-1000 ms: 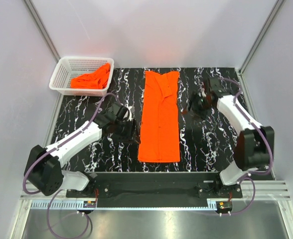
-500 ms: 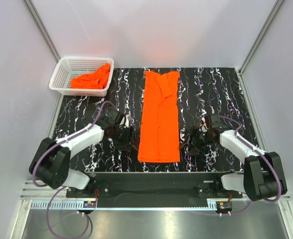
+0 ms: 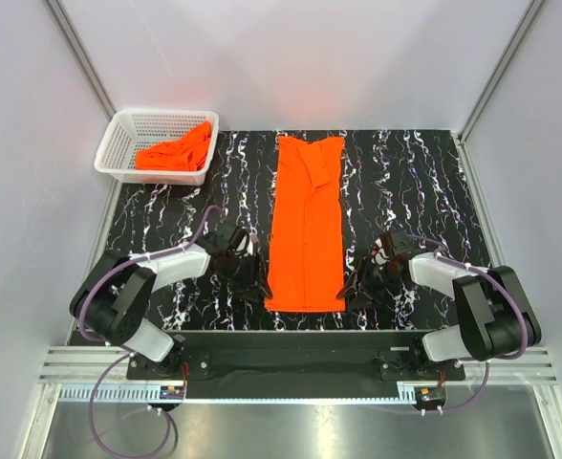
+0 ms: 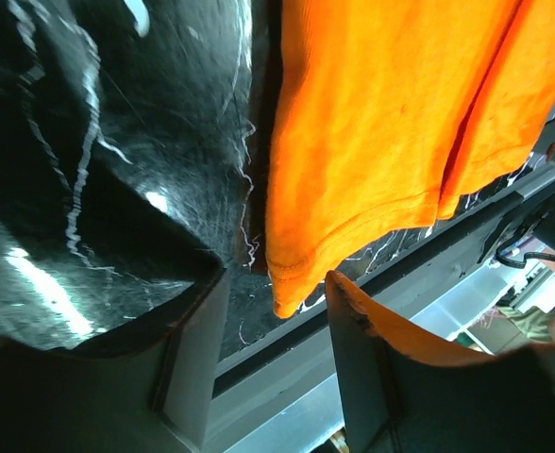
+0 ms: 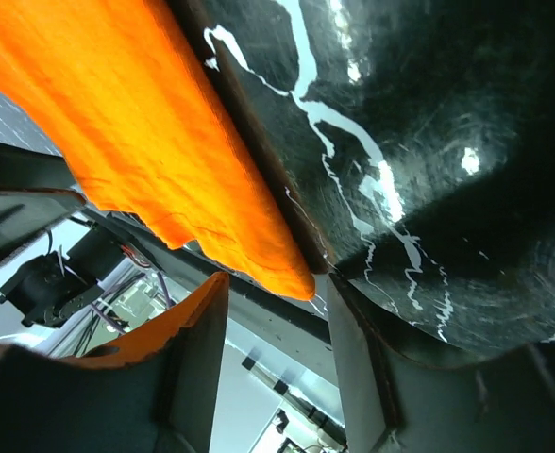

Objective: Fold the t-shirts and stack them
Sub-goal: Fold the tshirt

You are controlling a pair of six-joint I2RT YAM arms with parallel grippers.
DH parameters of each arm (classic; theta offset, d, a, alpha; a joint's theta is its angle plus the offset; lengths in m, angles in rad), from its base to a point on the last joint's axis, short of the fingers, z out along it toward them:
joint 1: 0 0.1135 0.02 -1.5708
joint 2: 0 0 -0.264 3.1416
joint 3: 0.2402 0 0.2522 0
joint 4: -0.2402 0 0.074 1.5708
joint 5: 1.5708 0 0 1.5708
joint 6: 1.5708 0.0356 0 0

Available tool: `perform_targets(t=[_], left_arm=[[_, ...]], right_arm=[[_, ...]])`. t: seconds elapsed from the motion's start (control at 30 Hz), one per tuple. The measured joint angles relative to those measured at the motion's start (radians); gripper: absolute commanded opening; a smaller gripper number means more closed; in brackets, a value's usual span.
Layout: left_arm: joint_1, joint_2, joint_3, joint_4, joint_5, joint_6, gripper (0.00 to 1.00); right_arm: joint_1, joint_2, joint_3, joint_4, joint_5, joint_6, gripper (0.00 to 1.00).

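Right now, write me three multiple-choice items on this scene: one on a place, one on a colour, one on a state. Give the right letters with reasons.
1. Where does the folded t-shirt lie?
A. draped over an arm
B. down the middle of the table
C. hanging off the far edge

2. What colour is the mesh basket?
A. white
B. blue
C. black

3. How does the left claw stand?
A. shut on the basket's rim
B. shut on nothing, high above the table
C. open, the t-shirt's near corner between its jaws

Answers:
1. B, because the top view shows it flat along the table's centre.
2. A, because its mesh walls are plainly white.
3. C, because the left wrist view shows the jaws apart with the orange corner in the gap.
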Motion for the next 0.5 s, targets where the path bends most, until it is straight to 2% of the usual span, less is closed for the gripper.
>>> perform_targets(t=[0.5], left_arm=[[-0.021, 0.010, -0.023, 0.034, 0.011, -0.040, 0.42]], right_arm=[[0.014, 0.018, -0.027, 0.078, -0.022, 0.028, 0.43]])
